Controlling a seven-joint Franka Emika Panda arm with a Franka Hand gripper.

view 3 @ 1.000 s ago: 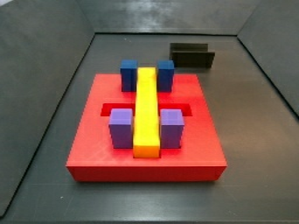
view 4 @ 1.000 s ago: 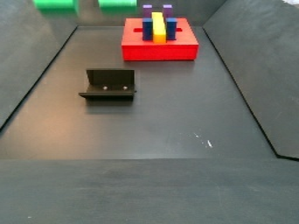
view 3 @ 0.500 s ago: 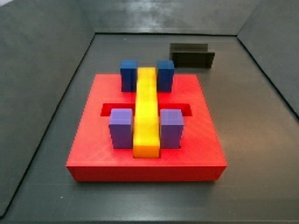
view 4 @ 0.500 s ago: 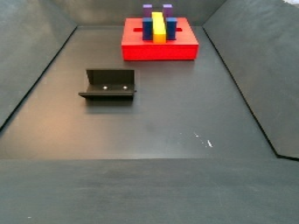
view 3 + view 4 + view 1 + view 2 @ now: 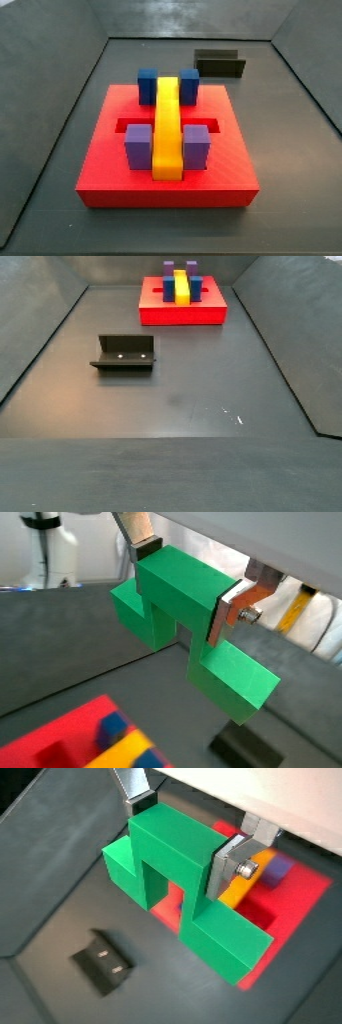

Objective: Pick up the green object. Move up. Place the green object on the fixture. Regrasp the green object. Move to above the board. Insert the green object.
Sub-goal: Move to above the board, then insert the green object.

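Aloft, gripper (image 5: 187,584) clasping one green object (image 5: 187,617), one fixture (image 5: 124,353)

The floor (image 5: 187,396) was dark grey and matte, with one small pale scuff (image 5: 231,415). Dark grey walls (image 5: 54,100) rose along its sides (a soft sheen of light lay on the back wall (image 5: 187,18)).
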